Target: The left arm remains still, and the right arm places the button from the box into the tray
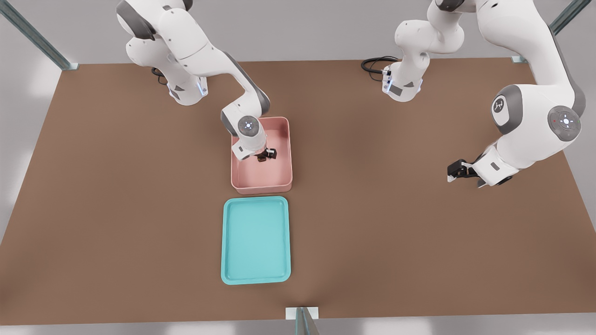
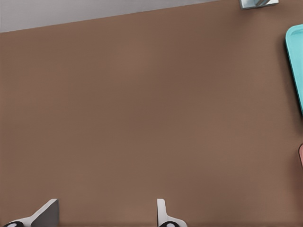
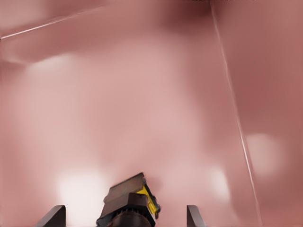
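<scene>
The right arm (image 1: 205, 56) reaches down into the pink box (image 1: 285, 139), which sits on the brown desk (image 1: 116, 209) with the teal tray (image 1: 255, 274) just beside its near wall, short side to short side. That layout seems chosen to keep the carry brief: once lifted clear of the tall pink wall, the button needs only a short move toward the camera to be over the tray's low rim. The tray holds nothing yet.

The claw (image 1: 266, 155) hangs low inside the box, close over its floor. In the right wrist view its two fingers (image 3: 55, 216) stand spread, one on each side, and the button (image 3: 130, 203) lies between them, dark-bodied with a sliver of its yellow cap showing at one edge. It looks tipped rather than upright, and neither finger touches it. In my judgement the grasp is lined up but not yet closed, so the button is still in the box.
</scene>
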You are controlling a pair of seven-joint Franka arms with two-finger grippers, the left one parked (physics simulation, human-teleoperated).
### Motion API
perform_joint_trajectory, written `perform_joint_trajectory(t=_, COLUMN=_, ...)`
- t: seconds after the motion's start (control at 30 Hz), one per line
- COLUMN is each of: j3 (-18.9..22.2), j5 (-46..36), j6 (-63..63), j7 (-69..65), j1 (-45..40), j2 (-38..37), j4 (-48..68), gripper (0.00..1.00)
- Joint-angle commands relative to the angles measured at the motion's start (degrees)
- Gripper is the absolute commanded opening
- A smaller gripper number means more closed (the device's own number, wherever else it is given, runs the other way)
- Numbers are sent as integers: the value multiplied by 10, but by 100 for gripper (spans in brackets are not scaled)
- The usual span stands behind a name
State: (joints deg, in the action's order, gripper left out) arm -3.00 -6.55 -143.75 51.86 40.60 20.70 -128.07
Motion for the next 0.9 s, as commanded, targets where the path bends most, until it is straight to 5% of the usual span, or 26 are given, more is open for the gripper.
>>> perform_joint_trajectory(t=0.0, j3=0, j5=0, j6=-11, j7=105, j1=0, j2=-4, j4=0, gripper=90)
perform_joint_trajectory(t=0.13, j3=-1, j5=-1, j6=-7, j7=111, j1=0, j2=-11, j4=-3, gripper=86)
perform_joint_trajectory(t=0.2, j3=-1, j5=0, j6=-7, j7=117, j1=0, j2=-11, j4=-3, gripper=76)
perform_joint_trajectory(t=0.4, j3=-1, j5=0, j6=-8, j7=113, j1=5, j2=-23, j4=-31, gripper=74)
perform_joint_trajectory(t=0.67, j3=-1, j5=-1, j6=-7, j7=118, j1=4, j2=-23, j4=-30, gripper=44)
perform_joint_trajectory(t=0.87, j3=1, j5=-1, j6=26, j7=120, j1=1, j2=-59, j4=-26, gripper=43)
